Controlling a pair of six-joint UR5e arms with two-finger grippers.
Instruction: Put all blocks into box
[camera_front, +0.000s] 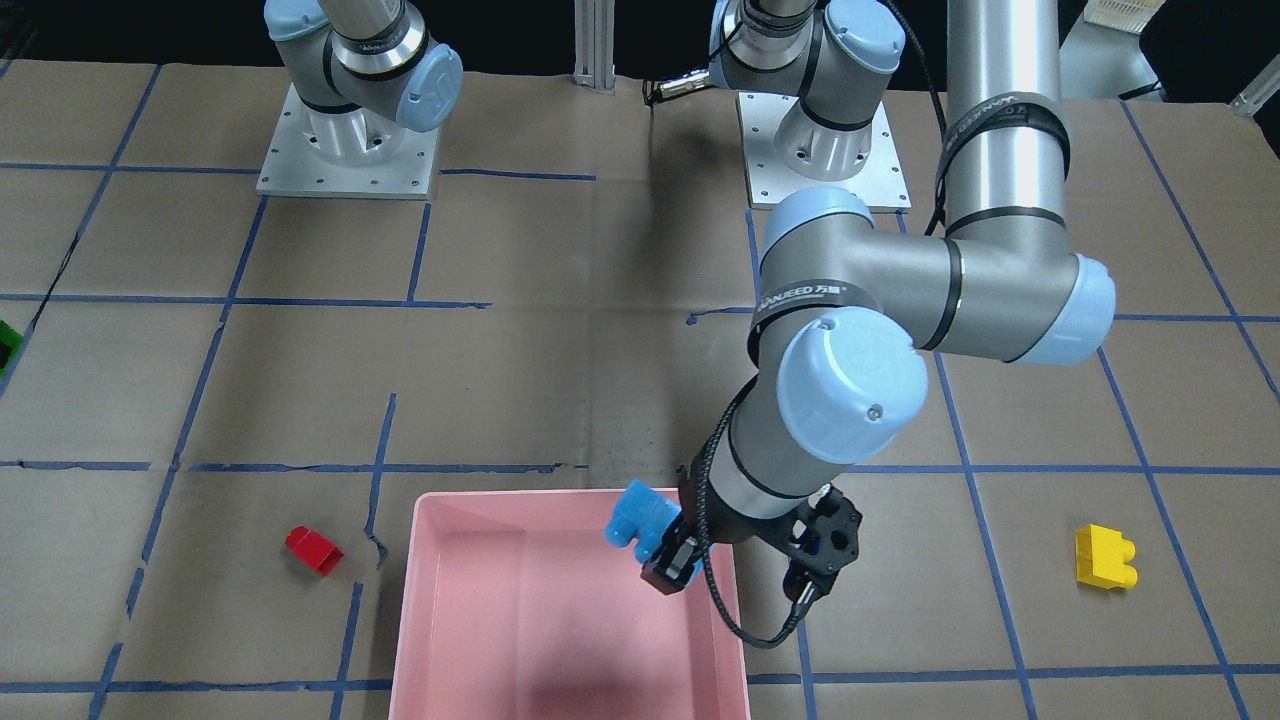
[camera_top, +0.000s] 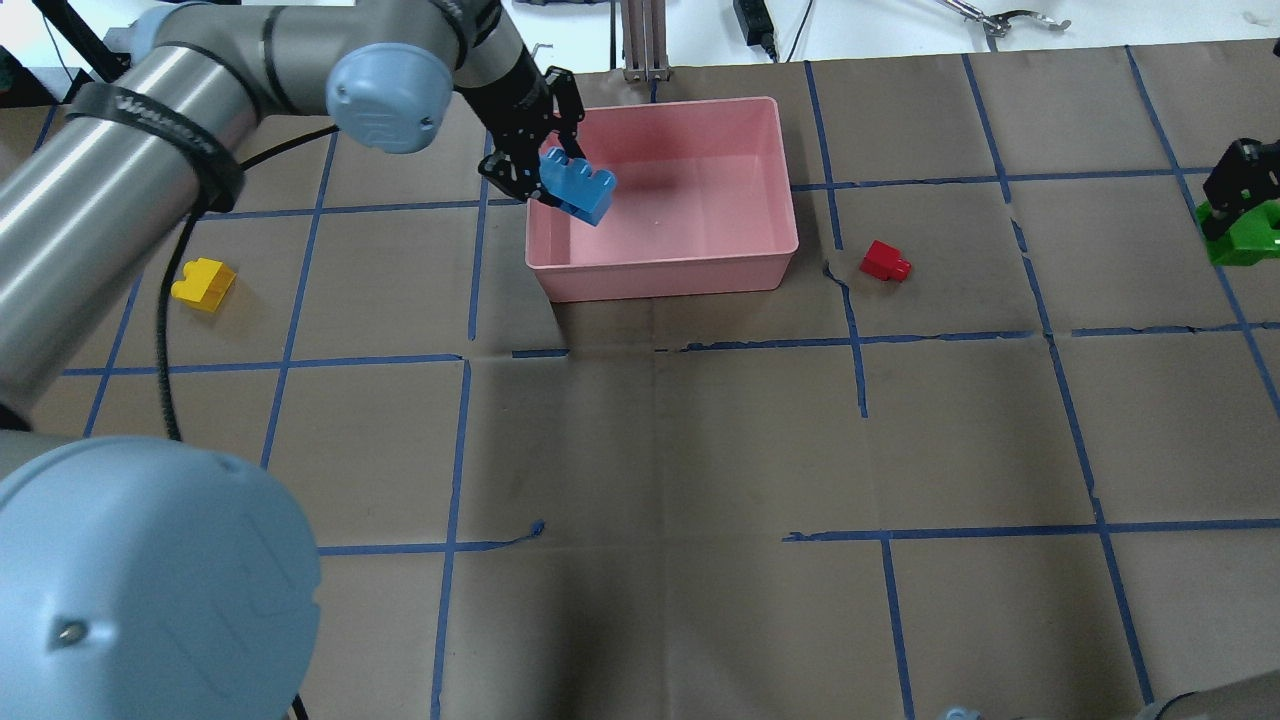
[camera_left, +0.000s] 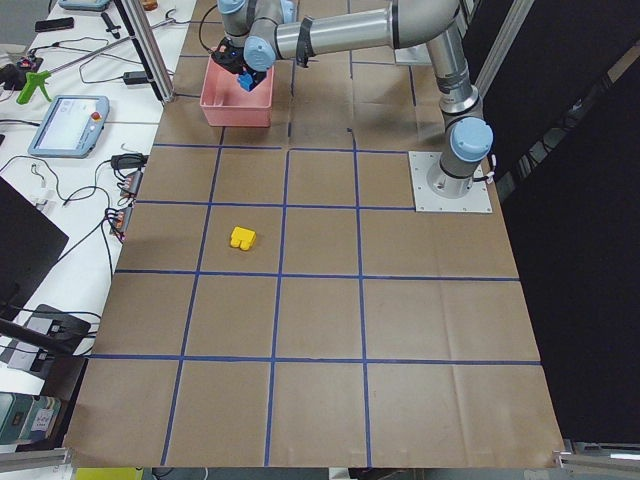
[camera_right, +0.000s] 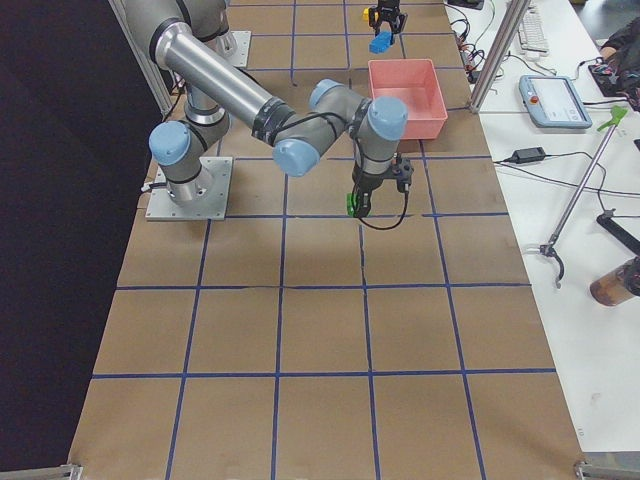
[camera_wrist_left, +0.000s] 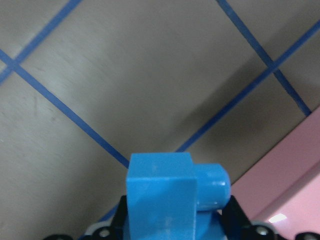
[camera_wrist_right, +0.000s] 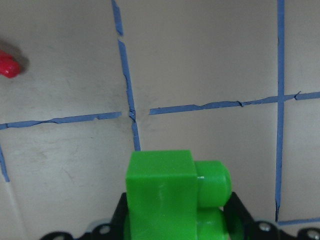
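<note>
Far out on my left, the yellow two-stud block (camera_top: 203, 284) is lying alone on the brown paper table cover (camera_top: 700, 450), inside one square of the blue tape grid and well apart from everything else

Moving right, my left gripper (camera_top: 548, 168) is hanging over the left rim of the pink box (camera_top: 660, 275), near its far left corner. Its jaws are pinching the light blue three-stud block (camera_top: 580, 187) by one end, so the block is sticking out tilted, lifted above the box and reaching in over its floor. My left wrist camera is looking past the block mostly at paper and tape, with pink showing only in its lower right corner

The box itself is sitting on the far side of the table, and I am seeing no block lying inside it

Just right of the box, near but not touching its wall, the tiny red block (camera_top: 884, 261) is resting on the paper

At the far right edge, my right gripper (camera_top: 1235, 205) is gripping the green two-stud block (camera_top: 1245, 240), jaws pressed against its sides, studs pointing sideways in my right wrist view. This block is lifted clear of the paper
</note>
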